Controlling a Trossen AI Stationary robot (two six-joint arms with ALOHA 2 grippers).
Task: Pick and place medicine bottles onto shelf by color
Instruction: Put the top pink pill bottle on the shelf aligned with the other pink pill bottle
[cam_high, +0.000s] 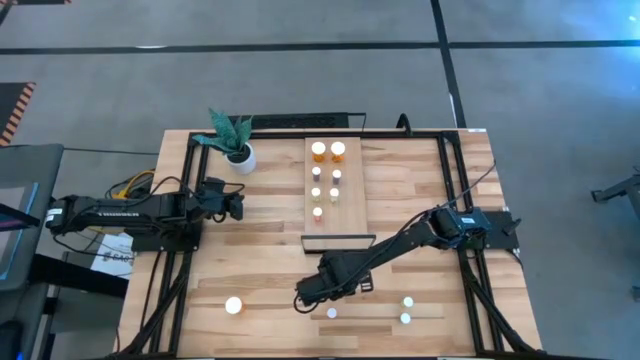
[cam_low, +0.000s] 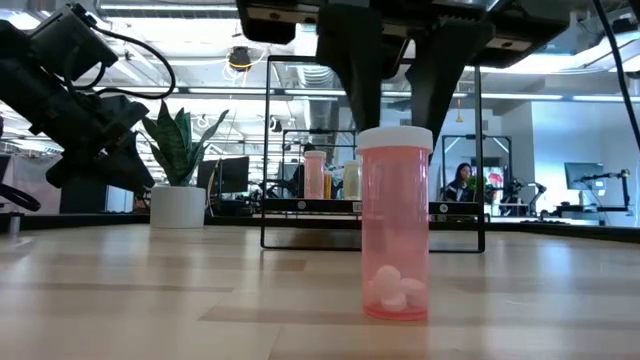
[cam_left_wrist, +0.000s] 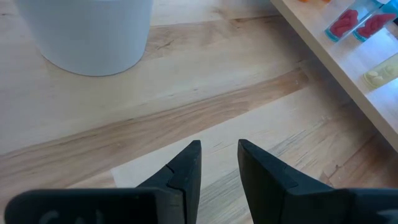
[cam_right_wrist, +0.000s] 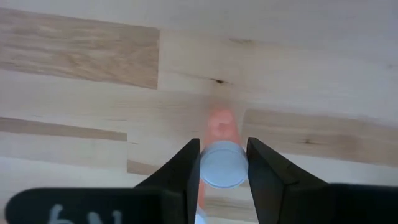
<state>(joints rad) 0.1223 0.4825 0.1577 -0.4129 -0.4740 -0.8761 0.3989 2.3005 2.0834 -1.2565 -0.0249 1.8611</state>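
Observation:
A pink see-through medicine bottle (cam_low: 395, 240) with a white cap stands upright near the table's near edge. My right gripper (cam_high: 303, 297) is part open around it from above. Three pale-capped bottles (cam_high: 406, 310) and an orange one (cam_high: 233, 305) stand loose on the table nearby. The shelf (cam_high: 352, 205), a light-wood board at the table's middle, carries several bottles (cam_high: 318, 150) in two rows. My left gripper (cam_high: 238, 203) waits at the table's left, near the plant pot. Its fingers (cam_left_wrist: 186, 168) stand a narrow gap apart with nothing between them. My right gripper has the bottle's white cap (cam_right_wrist: 222, 167) between its two fingers, one on either side. The fingers point straight down. The bottle stays upright below them. In the low view its base (cam_low: 395, 312) looks to be on the tabletop or barely off it; I cannot tell which.
A white pot with a green plant (cam_high: 240, 155) stands at the far left of the table. A black metal frame (cam_high: 338, 238) closes the shelf's near end. Bare wood lies between the shelf and the loose bottles.

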